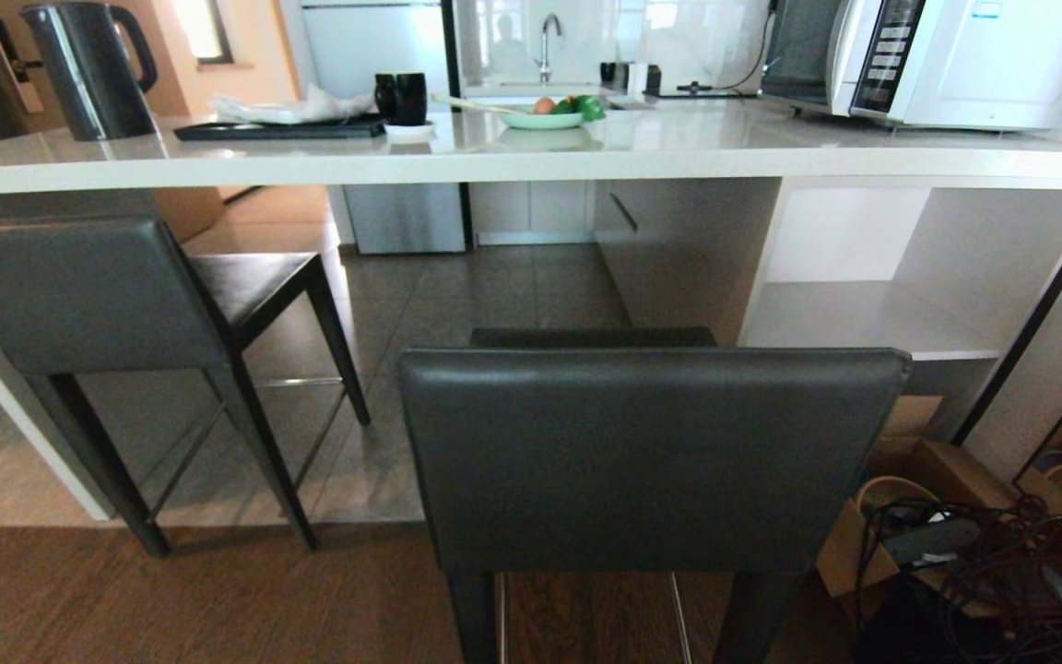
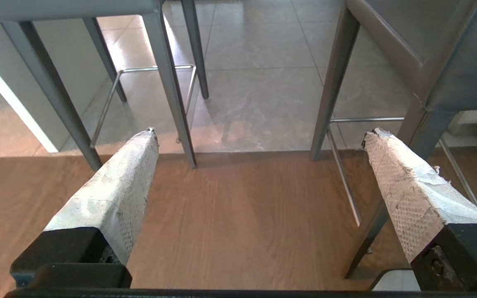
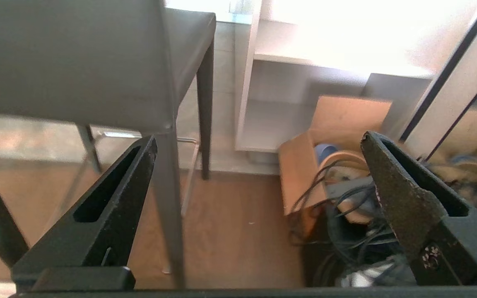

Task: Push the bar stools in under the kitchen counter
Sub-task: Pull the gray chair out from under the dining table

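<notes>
Kitchen counter (image 1: 531, 152): both bar stools are standing outside.
Left tool (image 2: 259, 134) and right tool (image 3: 259, 140) are hanging wide apart, touching neither the near stool (image 1: 651, 452) nor the left stool (image 1: 79, 295).

The two stools (image 1: 651, 452) have dark grey backs and black legs. The counter (image 1: 531, 148) is shiny white. The kettle (image 1: 88, 69) at ten o'clock is black. The plate (image 1: 540, 118) is pale green. The floor (image 1: 218, 599) is brown wood, with grey tiles (image 1: 457, 295) behind.
</notes>
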{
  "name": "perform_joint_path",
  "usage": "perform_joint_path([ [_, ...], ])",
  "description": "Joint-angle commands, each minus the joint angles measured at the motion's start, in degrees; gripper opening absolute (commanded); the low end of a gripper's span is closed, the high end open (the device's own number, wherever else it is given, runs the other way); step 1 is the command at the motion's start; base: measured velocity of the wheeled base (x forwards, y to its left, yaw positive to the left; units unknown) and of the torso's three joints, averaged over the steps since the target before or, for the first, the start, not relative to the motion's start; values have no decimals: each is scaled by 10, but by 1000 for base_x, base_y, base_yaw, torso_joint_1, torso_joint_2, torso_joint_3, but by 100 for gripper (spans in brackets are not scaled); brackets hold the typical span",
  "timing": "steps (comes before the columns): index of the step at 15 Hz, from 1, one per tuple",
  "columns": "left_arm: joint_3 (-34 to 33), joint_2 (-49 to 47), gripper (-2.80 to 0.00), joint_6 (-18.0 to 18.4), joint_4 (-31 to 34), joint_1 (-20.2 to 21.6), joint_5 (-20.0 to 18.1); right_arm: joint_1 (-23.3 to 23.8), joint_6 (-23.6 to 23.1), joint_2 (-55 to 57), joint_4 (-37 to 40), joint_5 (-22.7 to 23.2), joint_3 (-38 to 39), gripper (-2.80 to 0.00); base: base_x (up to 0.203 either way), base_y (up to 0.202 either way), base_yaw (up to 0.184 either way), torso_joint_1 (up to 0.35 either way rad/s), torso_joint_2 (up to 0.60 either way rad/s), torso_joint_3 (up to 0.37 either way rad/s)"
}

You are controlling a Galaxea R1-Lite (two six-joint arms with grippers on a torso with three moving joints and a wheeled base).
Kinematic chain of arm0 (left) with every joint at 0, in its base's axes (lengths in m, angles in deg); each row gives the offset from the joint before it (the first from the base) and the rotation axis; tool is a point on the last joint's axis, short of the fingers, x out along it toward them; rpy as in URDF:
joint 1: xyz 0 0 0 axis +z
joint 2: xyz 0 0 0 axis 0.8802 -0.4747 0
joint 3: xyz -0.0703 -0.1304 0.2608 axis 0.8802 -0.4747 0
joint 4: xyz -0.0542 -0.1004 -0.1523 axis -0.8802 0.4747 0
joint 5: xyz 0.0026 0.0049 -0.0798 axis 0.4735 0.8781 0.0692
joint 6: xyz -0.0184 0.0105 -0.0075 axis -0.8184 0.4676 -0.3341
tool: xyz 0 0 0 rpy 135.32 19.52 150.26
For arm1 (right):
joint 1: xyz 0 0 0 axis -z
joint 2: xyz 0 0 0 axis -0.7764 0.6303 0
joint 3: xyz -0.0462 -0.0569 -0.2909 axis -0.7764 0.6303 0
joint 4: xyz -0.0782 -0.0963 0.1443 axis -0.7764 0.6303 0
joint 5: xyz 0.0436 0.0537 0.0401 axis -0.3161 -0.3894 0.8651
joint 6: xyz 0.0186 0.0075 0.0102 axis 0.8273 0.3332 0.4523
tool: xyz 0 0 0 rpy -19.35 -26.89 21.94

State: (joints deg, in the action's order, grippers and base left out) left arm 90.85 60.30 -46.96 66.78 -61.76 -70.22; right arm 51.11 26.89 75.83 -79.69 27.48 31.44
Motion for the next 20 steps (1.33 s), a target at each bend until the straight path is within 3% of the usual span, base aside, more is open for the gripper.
perform_joint_path([
  [1,0,-3,0,-7,0,0,0,0,25,0,14,-11,1,0,0,0,0,0,0,0],
  [3,0,-3,0,-11,1,0,0,0,-3,0,32,-6,1,0,0,0,0,0,0,0],
  [7,1,-3,0,-7,1,0,0,0,-11,-1,35,4,1,0,0,0,0,0,0,0],
  [13,0,-3,0,-4,1,0,-2,0,-5,-1,34,-1,0,0,0,0,0,0,0,0],
  [15,0,-3,0,-9,1,0,-1,0,20,-1,30,-3,0,0,0,0,0,0,0,0],
  [20,0,-3,0,-16,0,0,0,0,13,0,31,-3,0,0,0,0,0,0,0,0],
])
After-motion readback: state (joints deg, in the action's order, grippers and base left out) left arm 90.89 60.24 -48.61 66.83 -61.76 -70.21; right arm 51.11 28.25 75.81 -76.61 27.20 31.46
